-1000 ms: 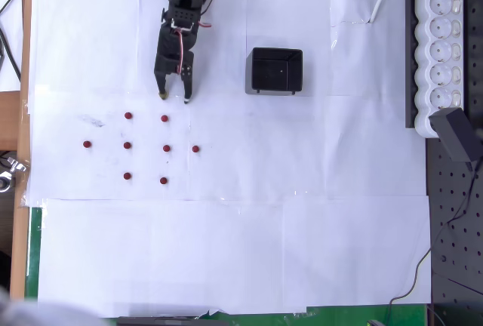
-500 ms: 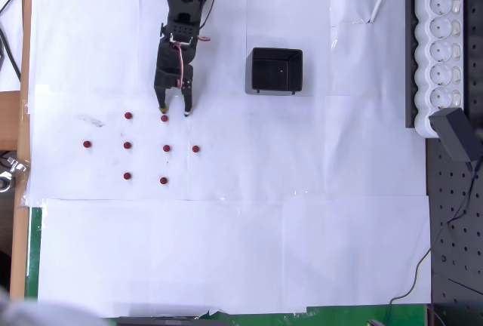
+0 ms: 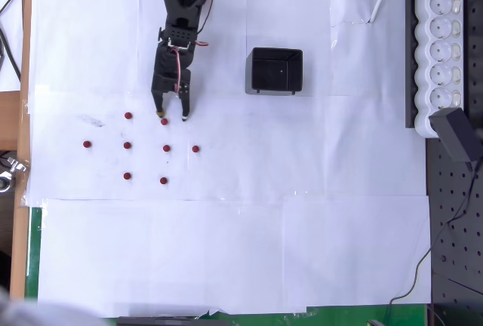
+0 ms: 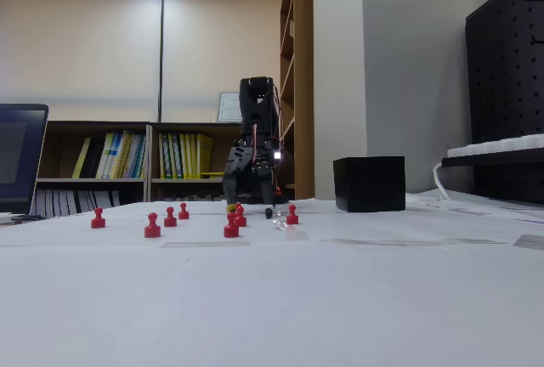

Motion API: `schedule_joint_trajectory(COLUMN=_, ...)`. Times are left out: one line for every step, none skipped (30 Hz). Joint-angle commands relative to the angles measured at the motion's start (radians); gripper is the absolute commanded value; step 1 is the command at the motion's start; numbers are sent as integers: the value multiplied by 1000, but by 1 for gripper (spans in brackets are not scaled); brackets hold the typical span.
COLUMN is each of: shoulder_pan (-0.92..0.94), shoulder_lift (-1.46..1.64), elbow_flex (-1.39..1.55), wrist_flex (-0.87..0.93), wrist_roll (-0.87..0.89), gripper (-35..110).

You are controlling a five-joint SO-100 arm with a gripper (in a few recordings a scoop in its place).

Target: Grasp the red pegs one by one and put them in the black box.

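Note:
Several tiny dark-red pegs (image 3: 127,145) dot the white paper left of centre, and in the fixed view they stand as small red pawns (image 4: 152,226). The black box (image 3: 250,69) sits to the upper right of them, open-topped with nothing showing inside; in the fixed view it is the black box (image 4: 369,183) at right. My gripper (image 3: 170,118) reaches down from the top of the overhead view and stands open. Its fingers straddle the top-right peg of the group (image 3: 164,121) without closing on it. The fixed view shows the gripper (image 4: 249,211) low over the paper, beside a peg (image 4: 240,214).
A long white power strip (image 3: 441,47) lies along the right edge, with a black pegboard (image 3: 453,228) below it. The table's left edge has a wooden rim (image 3: 21,115). A laptop (image 4: 21,159) stands at the left in the fixed view.
The arm has reached down the picture toward the pegs. Its open fingers, earlier short of the group, now sit on either side of the top-right peg.

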Motion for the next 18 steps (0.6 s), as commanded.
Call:
schedule_joint_trajectory(shoulder_pan=31, shoulder_lift=8, elbow_flex=32, wrist_flex=-9, wrist_roll=-26, gripper=21)
schedule_joint_trajectory(shoulder_pan=37, shoulder_lift=9, elbow_flex=38, wrist_flex=-9, wrist_roll=-28, gripper=21)
schedule_joint_trajectory(shoulder_pan=40, shoulder_lift=15, elbow_flex=43, wrist_flex=-6, wrist_roll=-26, gripper=21)
schedule_joint_trajectory(shoulder_pan=40, shoulder_lift=20, elbow_flex=48, wrist_flex=-5, wrist_roll=-25, gripper=21)
schedule_joint_trajectory(shoulder_pan=38, shoulder_lift=25, elbow_flex=52, wrist_flex=-5, wrist_roll=-25, gripper=21)
schedule_joint_trajectory(shoulder_pan=37, shoulder_lift=29, elbow_flex=57, wrist_flex=-3, wrist_roll=-26, gripper=21)
schedule_joint_trajectory(shoulder_pan=35, shoulder_lift=35, elbow_flex=60, wrist_flex=-3, wrist_roll=-26, gripper=21)
schedule_joint_trajectory(shoulder_pan=34, shoulder_lift=40, elbow_flex=64, wrist_flex=-3, wrist_roll=-26, gripper=21)
schedule_joint_trajectory(shoulder_pan=32, shoulder_lift=44, elbow_flex=71, wrist_flex=-3, wrist_roll=-25, gripper=21)
schedule_joint_trajectory(shoulder_pan=31, shoulder_lift=49, elbow_flex=75, wrist_flex=-3, wrist_roll=-25, gripper=21)
schedule_joint_trajectory(shoulder_pan=28, shoulder_lift=55, elbow_flex=83, wrist_flex=-3, wrist_roll=-25, gripper=21)
schedule_joint_trajectory(shoulder_pan=26, shoulder_lift=60, elbow_flex=89, wrist_flex=-3, wrist_roll=-25, gripper=21)
schedule_joint_trajectory(shoulder_pan=25, shoulder_lift=64, elbow_flex=94, wrist_flex=-2, wrist_roll=-26, gripper=21)
schedule_joint_trajectory(shoulder_pan=21, shoulder_lift=69, elbow_flex=97, wrist_flex=-2, wrist_roll=-26, gripper=21)
schedule_joint_trajectory(shoulder_pan=20, shoulder_lift=75, elbow_flex=100, wrist_flex=-6, wrist_roll=-26, gripper=21)
schedule_joint_trajectory(shoulder_pan=17, shoulder_lift=78, elbow_flex=103, wrist_flex=-6, wrist_roll=-26, gripper=21)
schedule_joint_trajectory(shoulder_pan=14, shoulder_lift=80, elbow_flex=104, wrist_flex=-6, wrist_roll=-26, gripper=21)
schedule_joint_trajectory(shoulder_pan=12, shoulder_lift=80, elbow_flex=106, wrist_flex=-6, wrist_roll=-28, gripper=21)
